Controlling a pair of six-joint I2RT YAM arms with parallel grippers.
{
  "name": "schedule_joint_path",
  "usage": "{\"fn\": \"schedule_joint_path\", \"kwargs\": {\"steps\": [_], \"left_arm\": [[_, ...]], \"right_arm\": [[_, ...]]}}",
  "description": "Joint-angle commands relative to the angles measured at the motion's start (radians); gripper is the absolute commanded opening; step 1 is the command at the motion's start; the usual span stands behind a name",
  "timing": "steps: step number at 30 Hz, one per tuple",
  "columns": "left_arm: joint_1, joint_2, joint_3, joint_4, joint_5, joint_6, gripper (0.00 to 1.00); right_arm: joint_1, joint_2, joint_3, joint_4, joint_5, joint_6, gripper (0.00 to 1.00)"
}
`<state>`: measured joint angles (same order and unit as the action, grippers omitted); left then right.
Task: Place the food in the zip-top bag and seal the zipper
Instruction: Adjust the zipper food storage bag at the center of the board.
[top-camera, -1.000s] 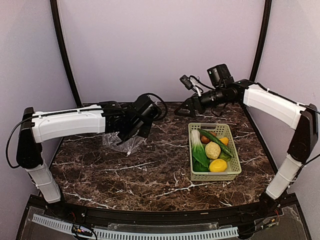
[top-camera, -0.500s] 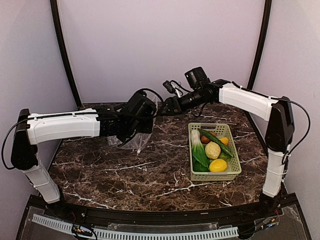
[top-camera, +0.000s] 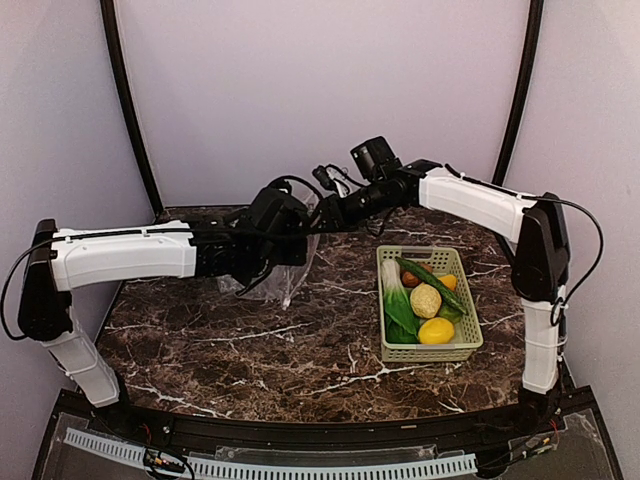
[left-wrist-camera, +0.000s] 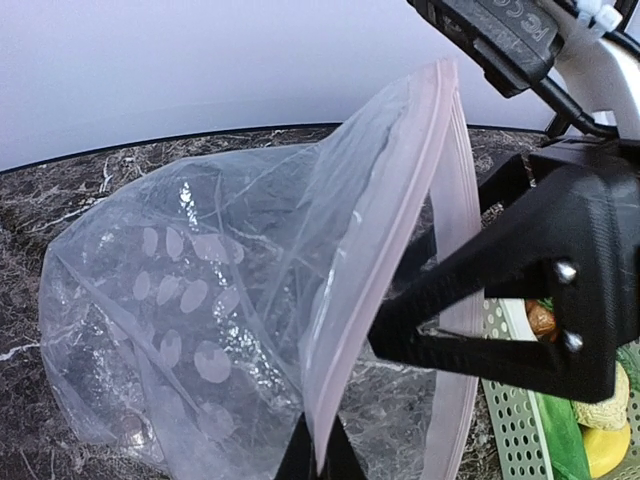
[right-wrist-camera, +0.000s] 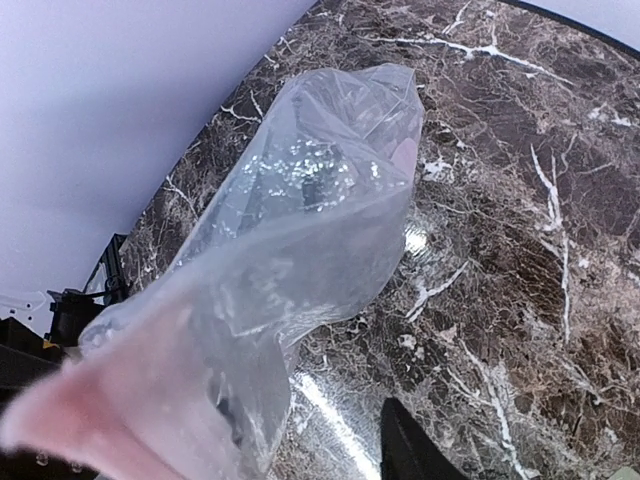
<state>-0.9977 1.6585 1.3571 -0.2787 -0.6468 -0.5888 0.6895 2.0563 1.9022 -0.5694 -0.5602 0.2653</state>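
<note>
Our left pincer (left-wrist-camera: 320, 458) clamped the zip-top bag (left-wrist-camera: 190, 290) at its zipper (left-wrist-camera: 390, 215); whether the right pincer (top-camera: 322, 214) gripped, we couldn't tell. The film seemed floppy, best held by that strip.

Left of the green basket (top-camera: 430, 350), my left arm (top-camera: 125, 255) is a long white shell with black joints. Right of it, my right arm (top-camera: 470, 197) matches, trailing thin black cables. My right pincer (top-camera: 322, 215) has an angular matte-black finger (left-wrist-camera: 520, 270) bearing two silver screws.
</note>
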Motion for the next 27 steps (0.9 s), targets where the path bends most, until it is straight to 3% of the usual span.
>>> {"fn": "schedule_joint_path", "kwargs": {"steps": [1, 5, 8, 14, 17, 22, 27], "left_arm": [[-0.003, -0.068, -0.024, 0.057, 0.003, -0.011, 0.01], [-0.003, -0.098, -0.023, 0.033, -0.05, 0.008, 0.01], [0.0, -0.117, -0.024, 0.005, -0.119, 0.021, 0.01], [0.014, -0.102, -0.015, -0.017, -0.12, 0.017, 0.01], [0.02, -0.084, -0.001, -0.028, -0.09, 0.018, 0.01], [0.029, -0.037, 0.025, -0.073, -0.041, 0.002, 0.01], [0.043, -0.026, 0.019, -0.074, 0.002, 0.013, 0.01]], "right_arm": [[0.013, 0.041, 0.021, -0.016, 0.097, 0.028, 0.28], [-0.011, 0.049, 0.008, -0.028, 0.164, 0.01, 0.05], [-0.033, 0.043, 0.008, -0.027, 0.174, -0.006, 0.02], [-0.036, 0.036, 0.015, -0.033, 0.174, -0.041, 0.01], [-0.039, 0.01, 0.023, -0.028, 0.016, -0.113, 0.15], [-0.043, -0.091, 0.026, -0.124, -0.216, -0.269, 0.47], [-0.09, -0.236, -0.045, -0.31, -0.305, -0.521, 0.61]]}}
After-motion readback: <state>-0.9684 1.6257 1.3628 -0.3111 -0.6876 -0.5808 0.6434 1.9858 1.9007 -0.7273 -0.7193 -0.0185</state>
